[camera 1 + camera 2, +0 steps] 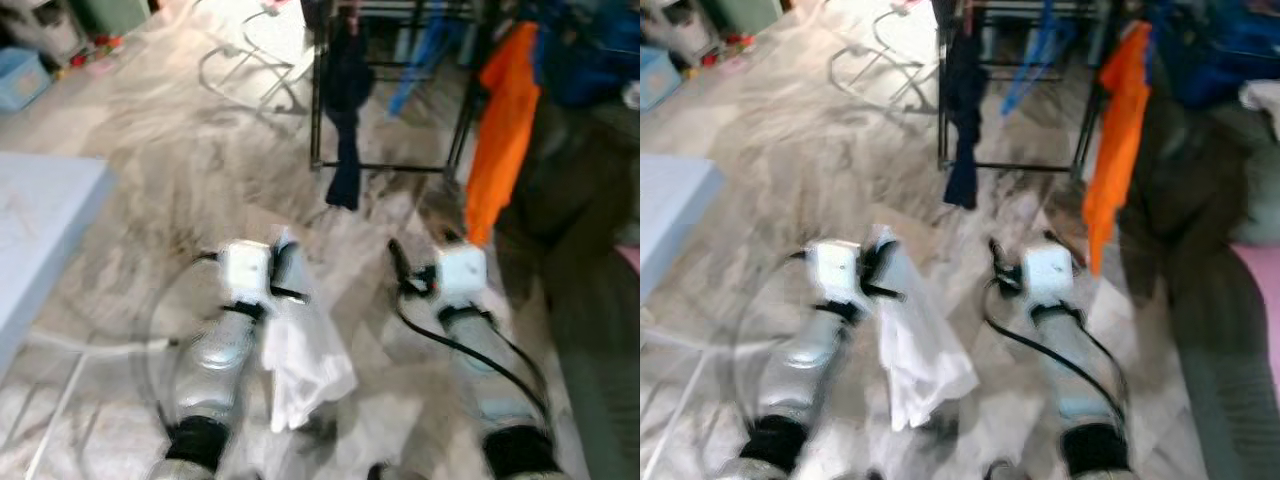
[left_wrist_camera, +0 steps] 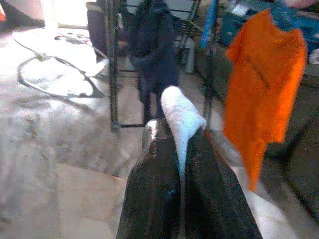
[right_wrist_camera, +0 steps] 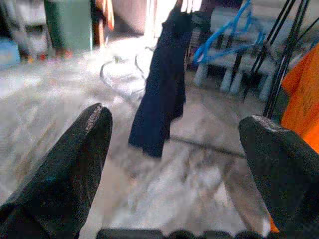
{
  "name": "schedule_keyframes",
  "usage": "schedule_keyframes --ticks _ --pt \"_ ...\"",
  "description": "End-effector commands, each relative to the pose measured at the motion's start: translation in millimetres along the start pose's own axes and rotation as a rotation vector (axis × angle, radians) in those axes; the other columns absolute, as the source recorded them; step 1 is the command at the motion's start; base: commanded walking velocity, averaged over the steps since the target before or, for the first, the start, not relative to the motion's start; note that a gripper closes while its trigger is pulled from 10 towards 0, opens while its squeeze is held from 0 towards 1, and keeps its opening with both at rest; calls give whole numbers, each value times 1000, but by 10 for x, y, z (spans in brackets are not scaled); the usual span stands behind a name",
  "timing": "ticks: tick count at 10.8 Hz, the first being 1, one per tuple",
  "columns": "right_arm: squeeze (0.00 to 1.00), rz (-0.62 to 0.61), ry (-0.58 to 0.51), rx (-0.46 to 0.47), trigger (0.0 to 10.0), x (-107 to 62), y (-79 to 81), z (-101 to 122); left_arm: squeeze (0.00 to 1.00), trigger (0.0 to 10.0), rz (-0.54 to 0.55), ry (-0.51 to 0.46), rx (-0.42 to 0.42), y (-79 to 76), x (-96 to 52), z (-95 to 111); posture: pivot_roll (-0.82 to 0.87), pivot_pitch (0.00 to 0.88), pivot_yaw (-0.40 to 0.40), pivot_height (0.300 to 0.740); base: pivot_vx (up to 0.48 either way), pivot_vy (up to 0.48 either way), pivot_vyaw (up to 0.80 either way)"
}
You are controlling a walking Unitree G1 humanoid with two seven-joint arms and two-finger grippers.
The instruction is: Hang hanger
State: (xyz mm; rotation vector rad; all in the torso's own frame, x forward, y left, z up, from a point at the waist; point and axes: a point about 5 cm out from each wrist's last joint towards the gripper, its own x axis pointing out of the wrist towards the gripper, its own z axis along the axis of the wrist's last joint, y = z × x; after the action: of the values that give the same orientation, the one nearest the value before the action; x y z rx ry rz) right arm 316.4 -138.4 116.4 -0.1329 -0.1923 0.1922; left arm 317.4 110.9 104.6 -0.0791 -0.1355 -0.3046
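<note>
The white crumpled cloth garment hangs limp in soft folds from the left gripper, trailing down beside the silver forearm over the grey marbled floor. In the left wrist view the two black fingers are pressed together with a tongue of white fabric poking out between them, so it's pinched tight (whether a hanger sits inside the cloth, I cannot tell, the head views are blurred). The right gripper holds nothing, its fingers spread wide with the floor showing between them.

Count ahead: one black metal clothes rack, one dark navy garment hanging on it, one bright orange shirt hanging at its right side, and one blue plastic hanger up on the rack. The white garment is near the robot's body, well apart from the rack. A pale blue surface lies at the left.
</note>
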Motion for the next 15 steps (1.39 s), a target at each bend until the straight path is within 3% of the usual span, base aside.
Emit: schedule_keyframes --ticks 1,5,7,10,15 --pt "0 -41 28 -6 10000 -56 -123 -48 0 10000 -38 -66 -10 -130 96 154 -159 196 27 740 469 0 0" --pt "0 -21 43 8 10000 -82 -60 -71 0 10000 -25 -56 -10 -104 106 146 -162 187 28 740 469 0 -673" --pt "0 -24 49 6 10000 -81 -74 -78 0 10000 -31 -51 -15 -124 103 133 -161 188 30 740 446 0 0" --pt "0 -26 56 10 10000 -86 -51 -93 0 10000 -26 -45 -15 -90 104 140 -154 191 36 740 362 306 0" --pt "0 -35 63 13 10000 -85 -38 -108 0 10000 -21 -30 -49 -97 99 142 -145 199 42 740 0 460 0"
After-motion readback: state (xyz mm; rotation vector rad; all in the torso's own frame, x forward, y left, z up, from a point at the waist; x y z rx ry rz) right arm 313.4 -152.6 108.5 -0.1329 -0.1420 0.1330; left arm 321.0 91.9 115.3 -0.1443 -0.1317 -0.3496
